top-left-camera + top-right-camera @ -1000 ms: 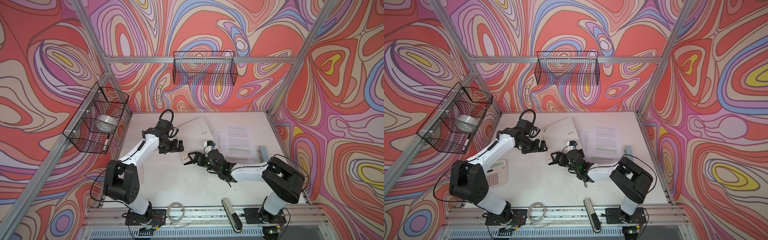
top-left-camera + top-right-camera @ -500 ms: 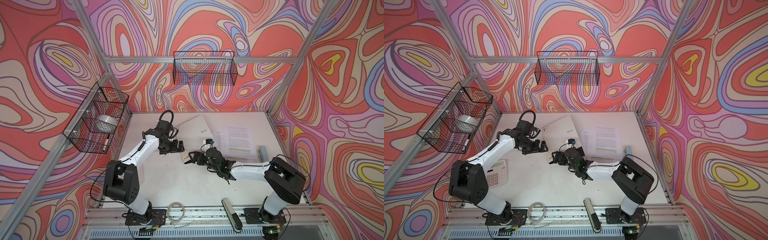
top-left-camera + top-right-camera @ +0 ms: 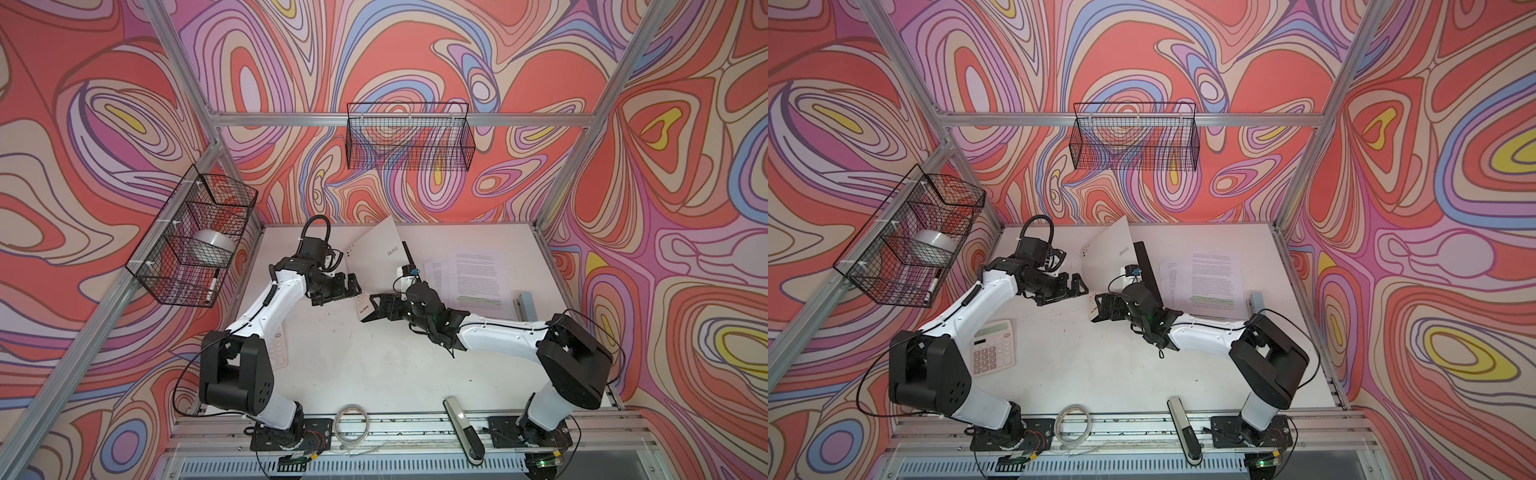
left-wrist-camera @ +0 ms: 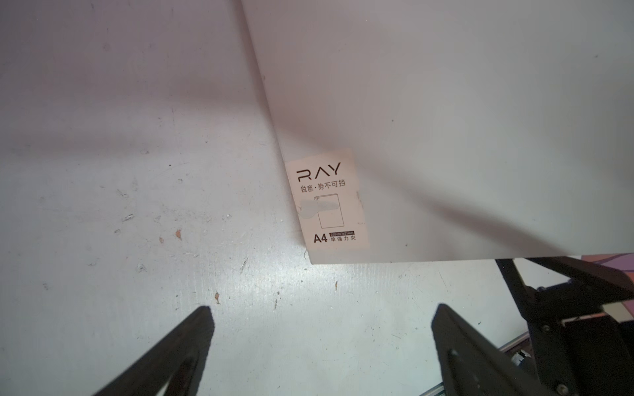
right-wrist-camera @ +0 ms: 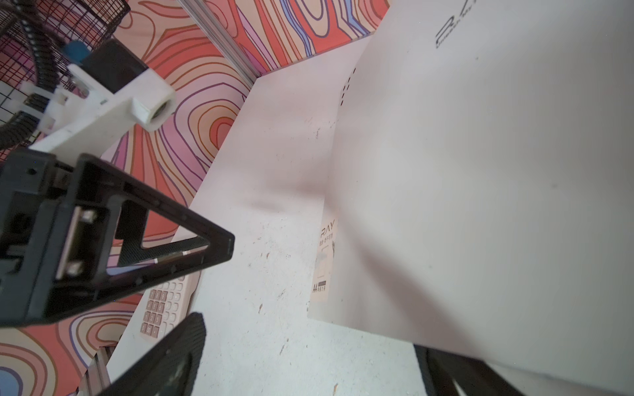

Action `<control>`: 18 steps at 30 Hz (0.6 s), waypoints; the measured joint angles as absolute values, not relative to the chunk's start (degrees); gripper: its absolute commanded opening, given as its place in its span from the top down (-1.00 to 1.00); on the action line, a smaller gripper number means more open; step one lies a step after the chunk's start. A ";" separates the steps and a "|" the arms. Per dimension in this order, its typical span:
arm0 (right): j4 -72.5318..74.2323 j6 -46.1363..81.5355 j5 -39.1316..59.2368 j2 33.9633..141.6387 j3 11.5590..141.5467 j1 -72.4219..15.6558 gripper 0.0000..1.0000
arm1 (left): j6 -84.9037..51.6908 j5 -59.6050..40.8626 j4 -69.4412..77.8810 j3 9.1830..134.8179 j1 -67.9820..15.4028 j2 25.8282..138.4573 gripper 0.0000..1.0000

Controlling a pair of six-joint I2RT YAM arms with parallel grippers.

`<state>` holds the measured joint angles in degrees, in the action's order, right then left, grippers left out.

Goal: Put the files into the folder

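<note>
Files [image 3: 478, 278] — at least two; folder [image 3: 374, 268] — one

RAY on folder [image 4: 446, 103] sticker [image 4: 327, 202], A4 beneath

A pale pink calculator [image 3: 992, 347] lies on the white table [image 3: 1084, 365] near its left edge. The side wire basket [image 3: 191, 245] on the left wall holds a tape roll [image 3: 214, 247] and a marker [image 3: 212, 284]. A back wire basket [image 3: 409, 143] hangs on the far wall. A coiled cable [image 3: 352, 423] and a long black-and-silver device [image 3: 463, 428] lie on the front rail.
</note>
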<state>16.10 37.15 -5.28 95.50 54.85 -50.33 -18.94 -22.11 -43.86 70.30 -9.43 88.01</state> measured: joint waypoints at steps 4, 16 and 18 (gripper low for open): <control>14.20 35.42 -5.08 95.50 56.77 -50.39 -0.97 | -18.85 -23.29 -43.92 71.50 -9.06 88.01 -1.00; 11.60 32.38 -2.85 95.55 61.25 -50.70 -0.97 | -19.40 -25.56 -44.27 85.62 -9.06 92.16 -1.00; 11.05 32.12 -2.26 95.64 62.26 -50.72 -0.97 | -20.16 -26.00 -44.31 88.03 -9.08 94.08 -1.00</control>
